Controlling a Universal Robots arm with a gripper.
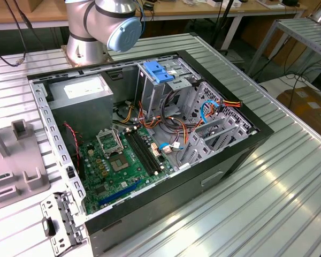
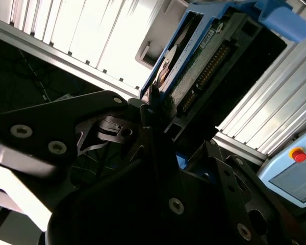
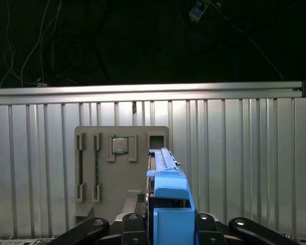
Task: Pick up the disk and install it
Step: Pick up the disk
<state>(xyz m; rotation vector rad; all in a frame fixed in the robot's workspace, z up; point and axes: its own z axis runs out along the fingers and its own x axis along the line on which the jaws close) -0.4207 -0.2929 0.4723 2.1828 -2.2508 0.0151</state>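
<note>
Since the exterior view shows the case [image 1: 203,182] beside the plate [image 1: 16,166] packed (board [image 1: 123,160], cables [image 1: 176,126], clip [image 1: 158,71] on the cage [image 1: 150,93]), we'd keep the carry level and clear of those cables. Second wrist view: gripper [image 2: 152,104] clamped on the disk [image 2: 194,71] edge. First wrist view: disk [image 3: 166,199] edge-on, over the plate [image 3: 122,178], whose pocket holds a chip [image 3: 119,145].

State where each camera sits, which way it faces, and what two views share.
Exterior view: off the arm, looking down into the open computer case; arm's base joint shows.
First wrist view: on the wrist, facing the grey fixture plate; hand shows, gripping the disk.
Second wrist view: on the wrist, looking along the hand's fingers.
Shared: both wrist views show hand and disk.
</note>
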